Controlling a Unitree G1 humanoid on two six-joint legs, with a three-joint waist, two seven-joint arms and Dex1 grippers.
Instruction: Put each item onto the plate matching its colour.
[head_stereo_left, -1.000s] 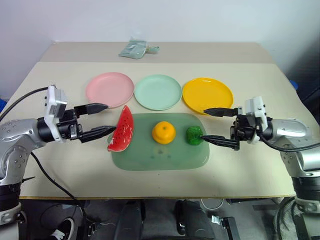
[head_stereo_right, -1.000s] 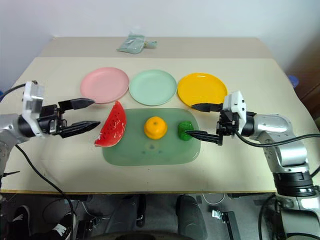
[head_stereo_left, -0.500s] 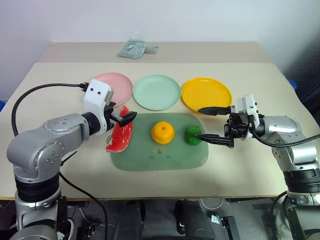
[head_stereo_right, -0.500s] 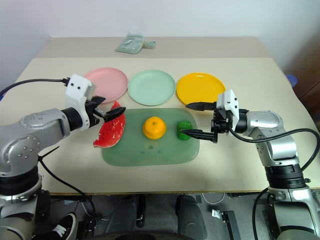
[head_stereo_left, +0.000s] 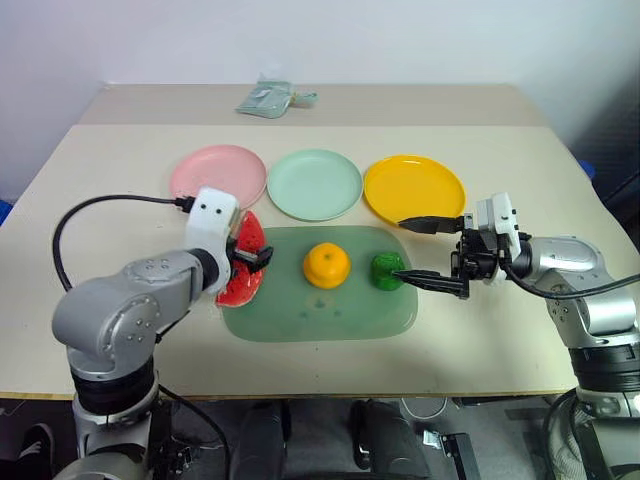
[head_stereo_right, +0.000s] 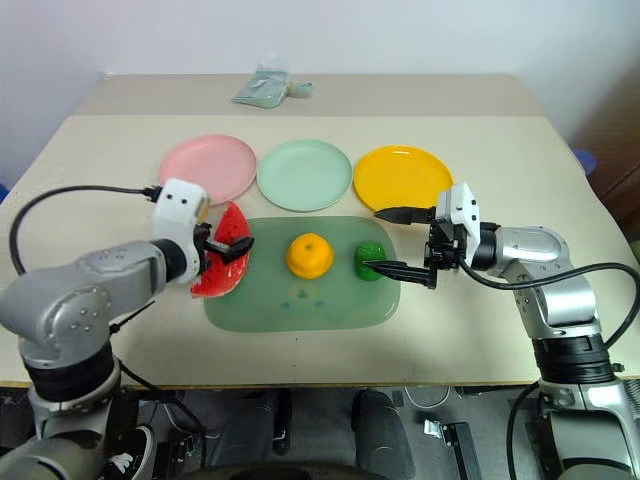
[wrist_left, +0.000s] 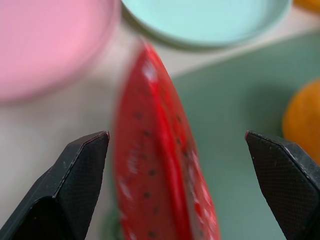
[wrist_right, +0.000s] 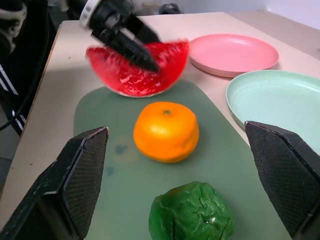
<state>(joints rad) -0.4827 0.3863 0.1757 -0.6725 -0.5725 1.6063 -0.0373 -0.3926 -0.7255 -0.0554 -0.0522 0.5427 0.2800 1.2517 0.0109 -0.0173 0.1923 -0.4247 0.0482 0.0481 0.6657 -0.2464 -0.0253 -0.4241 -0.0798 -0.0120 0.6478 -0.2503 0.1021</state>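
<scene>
Head views: table (head_stereo_left: 183, 336) carries three plates in a row toward its far edge: pink plate (head_stereo_left: 205, 172) nearest the left edge, mint plate (head_stereo_left: 315, 183) in the middle, yellow plate (head_stereo_left: 414, 188) toward the right edge. Just in front of them lies a green board (head_stereo_left: 330, 310). Watermelon (head_stereo_left: 250, 232) stands on its rind at the board's left edge, orange (head_stereo_left: 327, 265) mid-board, green vegetable (head_stereo_left: 388, 270) toward the board's right edge. Left gripper (head_stereo_left: 252, 258) sits at the melon, fingers spread to either side of it. Right gripper (head_stereo_right: 392, 242) is by the board's right edge, jaws wide apart, nothing in them; one finger tip close beside the vegetable. A crumpled bag (head_stereo_left: 265, 97) lies at the far edge.

Left wrist view: melon upright between the two fingers (wrist_left: 70, 185), a gap on each side; no contact seen. Pink and mint plates lie beyond, orange off to one side.

Right wrist view: fingers (wrist_right: 80, 175) wide, empty. Vegetable nearest, then orange, then melon with the left gripper's fingers across it.
</scene>
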